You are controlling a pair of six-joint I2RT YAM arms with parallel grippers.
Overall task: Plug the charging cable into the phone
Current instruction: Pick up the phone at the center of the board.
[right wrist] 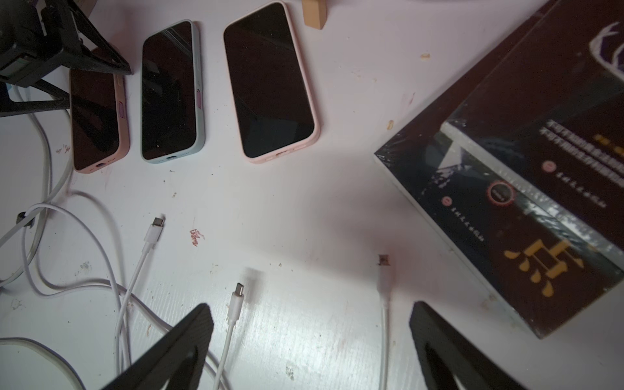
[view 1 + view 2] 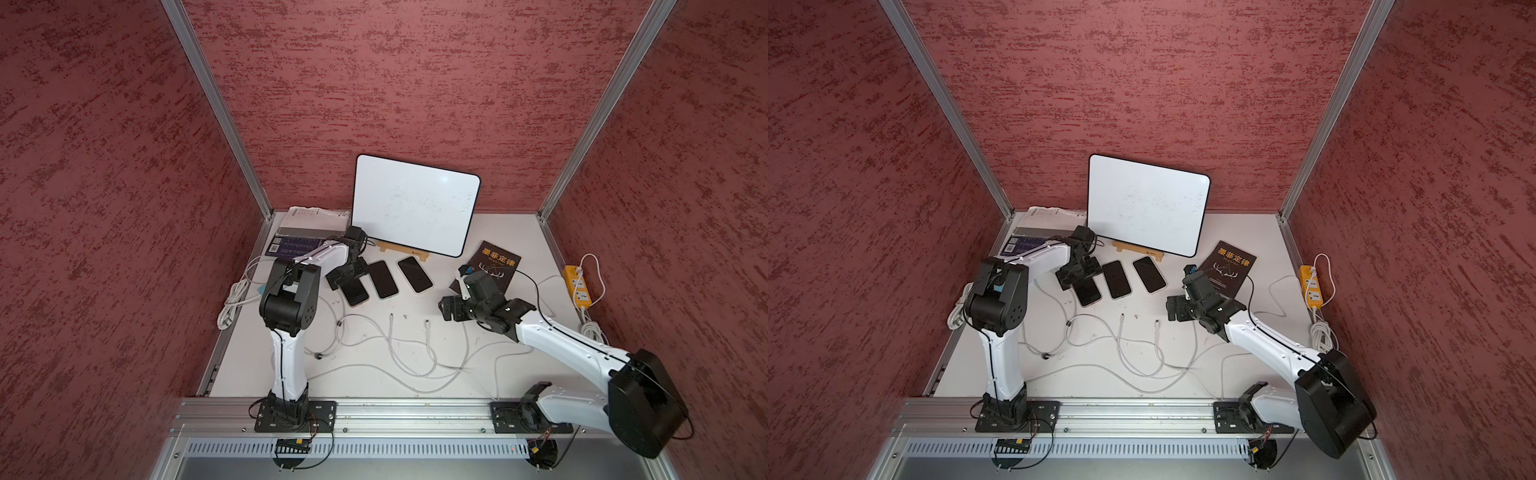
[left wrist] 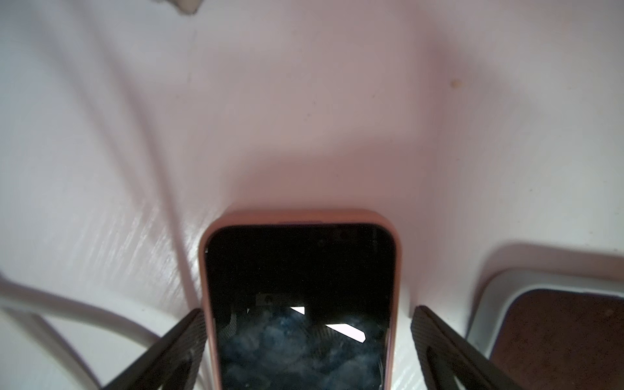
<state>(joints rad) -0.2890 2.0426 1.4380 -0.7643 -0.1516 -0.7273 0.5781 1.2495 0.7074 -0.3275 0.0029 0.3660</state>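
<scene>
the left end effector point(image 2: 348, 277) is lowered over the far half of the salmon-cased phone point(image 1: 96, 114), which is the leftmost of three phones laid face up in a row on the white tabletop point(image 2: 515, 232). in the left wrist view its fingers point(image 3: 184, 341) are seen spread wide on either side of that phone, one close against the case edge and the other apart from it, so the phone is straddled rather than clamped. a blue-grey-cased phone point(image 1: 169, 91) and a pale pink-cased phone point(image 1: 270, 81) are laid beside it, with all charging ports turned towards the robot. the right end effector point(image 1: 310, 314) is held over the tabletop, fingers wide apart and empty. white charging cables point(image 1: 385, 304) are strewn in front of the phones. a usb-c plug point(image 1: 239, 291) is seen just ahead of the right end effector, a second usb-c plug point(image 1: 157, 224) nearer the phones, and a third plug point(image 1: 383, 261), blurred, near the dark book point(image 1: 523, 169). all three plugs lie free, apart from the phones.
</scene>
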